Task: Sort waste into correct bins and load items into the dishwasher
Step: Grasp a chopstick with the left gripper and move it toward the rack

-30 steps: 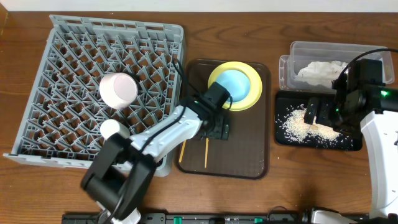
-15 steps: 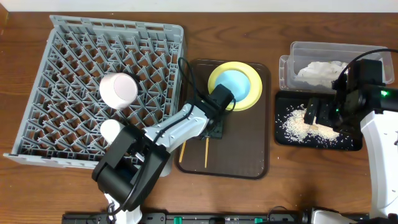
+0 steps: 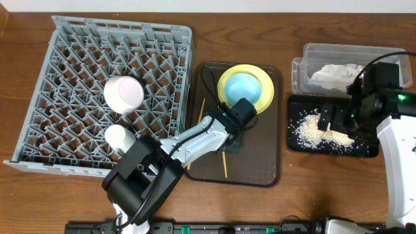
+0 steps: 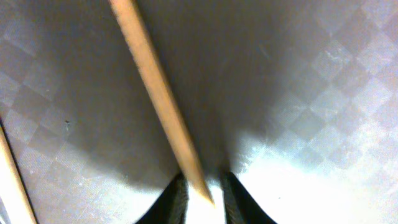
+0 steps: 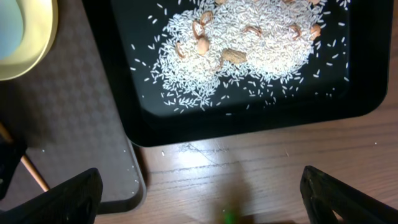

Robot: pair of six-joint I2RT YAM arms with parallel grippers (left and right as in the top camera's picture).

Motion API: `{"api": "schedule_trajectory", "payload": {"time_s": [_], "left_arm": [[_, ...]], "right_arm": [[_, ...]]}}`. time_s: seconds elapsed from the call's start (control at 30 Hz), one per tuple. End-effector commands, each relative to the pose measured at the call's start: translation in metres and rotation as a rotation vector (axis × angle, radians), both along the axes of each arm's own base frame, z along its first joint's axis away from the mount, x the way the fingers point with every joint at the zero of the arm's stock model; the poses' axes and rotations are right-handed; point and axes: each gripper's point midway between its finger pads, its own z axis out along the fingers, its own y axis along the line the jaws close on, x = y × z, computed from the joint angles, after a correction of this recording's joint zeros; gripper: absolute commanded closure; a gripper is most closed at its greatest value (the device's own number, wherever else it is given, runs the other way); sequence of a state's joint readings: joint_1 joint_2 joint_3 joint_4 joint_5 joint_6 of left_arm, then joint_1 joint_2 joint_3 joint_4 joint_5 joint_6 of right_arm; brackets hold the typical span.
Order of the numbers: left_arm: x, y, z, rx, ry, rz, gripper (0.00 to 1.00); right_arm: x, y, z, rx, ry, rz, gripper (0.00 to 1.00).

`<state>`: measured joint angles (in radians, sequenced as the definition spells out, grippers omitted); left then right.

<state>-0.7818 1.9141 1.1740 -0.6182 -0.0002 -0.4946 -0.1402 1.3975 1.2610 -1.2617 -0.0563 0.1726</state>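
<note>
- left claw [image 4: 204,200] almost closed, pinching one chopstick [image 4: 163,99] near its middle
- that stick has swung right on the brown tray [image 3: 260,159] since a second ago, so pickup looks started; dish rack [image 3: 71,65] next
- right claw [image 5: 211,202] wide open, empty, over the black tray [image 5: 249,121] edge

The brown wooden table [image 3: 305,198] carries a large grey plastic lattice dish rack [image 3: 123,26]; just beside it a dark brown rectangular serving tray [image 3: 260,162]; near that, a clear rectangular plastic tub [image 3: 313,49] beside a shallow black rectangular tray [image 3: 365,151].
</note>
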Motion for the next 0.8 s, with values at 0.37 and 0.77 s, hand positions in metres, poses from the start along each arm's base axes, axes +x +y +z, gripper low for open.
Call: {"api": "schedule_trajectory", "payload": {"time_s": [0.37,0.77], "left_arm": [[0.021,0.055,0.086,0.01,-0.182,0.076,0.94],[0.041,0.139,0.178,-0.005,-0.386,0.026,0.94]], "right_arm": [[-0.002,-0.002,0.004,0.005,-0.007,-0.015,0.01],[-0.002,-0.002,0.004,0.005,-0.007,-0.015,0.01]]}}
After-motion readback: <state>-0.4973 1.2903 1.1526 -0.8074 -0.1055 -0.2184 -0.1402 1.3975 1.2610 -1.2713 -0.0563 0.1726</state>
